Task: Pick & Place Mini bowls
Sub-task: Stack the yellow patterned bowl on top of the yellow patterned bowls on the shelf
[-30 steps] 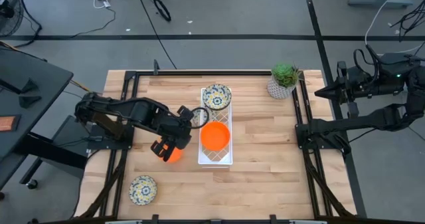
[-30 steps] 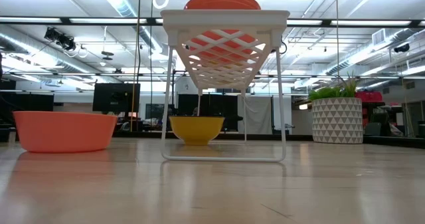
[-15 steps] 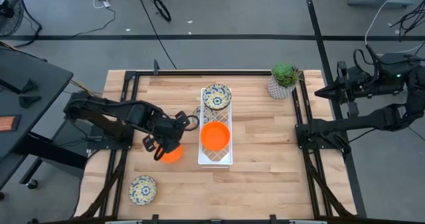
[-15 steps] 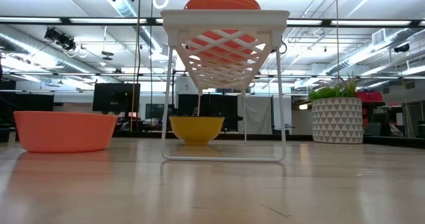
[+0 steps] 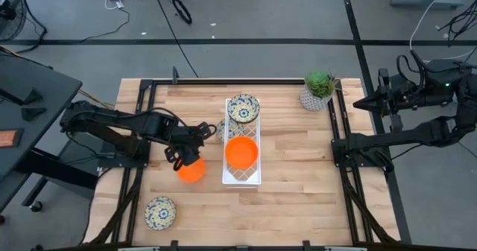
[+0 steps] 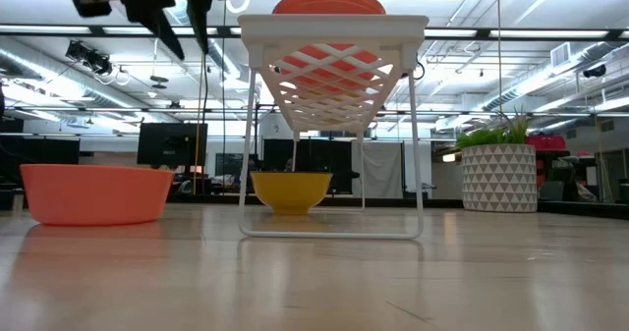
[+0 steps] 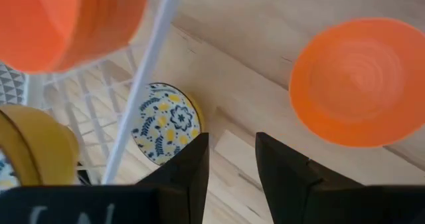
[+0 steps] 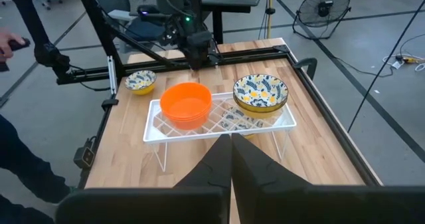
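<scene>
The left gripper (image 5: 181,155) hangs above the tabletop (image 5: 298,169) just beside the white wire rack (image 5: 244,178), its fingers (image 7: 192,177) parted to a moderate gap with nothing held between them. A single orange bowl (image 5: 191,170) sits on the wood off to one side of those fingers, well to their right in the left wrist view. If this bowl is the one to be collected, the fingers are best moved sideways to its rim first, then lowered so that one finger passes inside the rim and the other outside; the gap should be kept as it is until the rim is straddled, and the rack's edge close by should be cleared on the way.

A stack of orange bowls (image 5: 241,153) rests on the rack, a patterned bowl (image 5: 243,107) sits at its far end, and another patterned bowl (image 5: 160,212) lies well apart near the tabletop's corner. A further patterned bowl (image 7: 164,123) is seen under the rack, ahead of the fingers.

The right gripper (image 8: 231,164) is parked off the tabletop's side, fingers pressed together and empty.

How many bowls make up the orange stack cannot be counted. Part of the bowl under the rack is masked by the wire, and not all eight bowls can be found.
</scene>
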Tool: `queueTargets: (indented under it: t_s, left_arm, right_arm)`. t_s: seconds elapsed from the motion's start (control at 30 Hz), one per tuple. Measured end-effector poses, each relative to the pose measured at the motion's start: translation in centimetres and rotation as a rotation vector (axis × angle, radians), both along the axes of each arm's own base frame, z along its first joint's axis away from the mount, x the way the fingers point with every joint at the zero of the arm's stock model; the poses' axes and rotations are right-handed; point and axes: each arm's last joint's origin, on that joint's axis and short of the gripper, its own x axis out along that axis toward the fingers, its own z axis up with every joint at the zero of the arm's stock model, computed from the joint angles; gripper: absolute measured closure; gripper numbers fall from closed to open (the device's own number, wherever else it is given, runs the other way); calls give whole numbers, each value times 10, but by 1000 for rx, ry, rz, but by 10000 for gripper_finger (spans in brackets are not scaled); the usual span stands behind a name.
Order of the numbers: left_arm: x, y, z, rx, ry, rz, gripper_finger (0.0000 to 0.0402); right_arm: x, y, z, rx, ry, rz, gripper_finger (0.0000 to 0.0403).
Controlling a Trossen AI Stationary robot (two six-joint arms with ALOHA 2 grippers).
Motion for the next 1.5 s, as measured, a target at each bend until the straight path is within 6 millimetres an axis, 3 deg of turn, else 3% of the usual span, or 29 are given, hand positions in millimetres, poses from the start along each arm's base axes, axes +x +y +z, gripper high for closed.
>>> queueTargets:
  t_s: [0.37, 0.8, 1.17, 1.5]
  left_arm:
    - [-5, 10, -31, -6, -154, 13, 273]
    - [-20, 35, -57, 27, -185, 8, 273]
    - [-29, 41, -58, 35, -298, -12, 273]
    - [-31, 42, -44, 52, -405, -12, 273]
  right_arm:
    - [0, 0, 0, 0, 0, -1, 392]
    - [0, 0, 0, 0, -1, 0, 392]
    - [0, 0, 0, -1, -5, 0, 392]
    - [2, 0, 3, -5, -38, -1, 392]
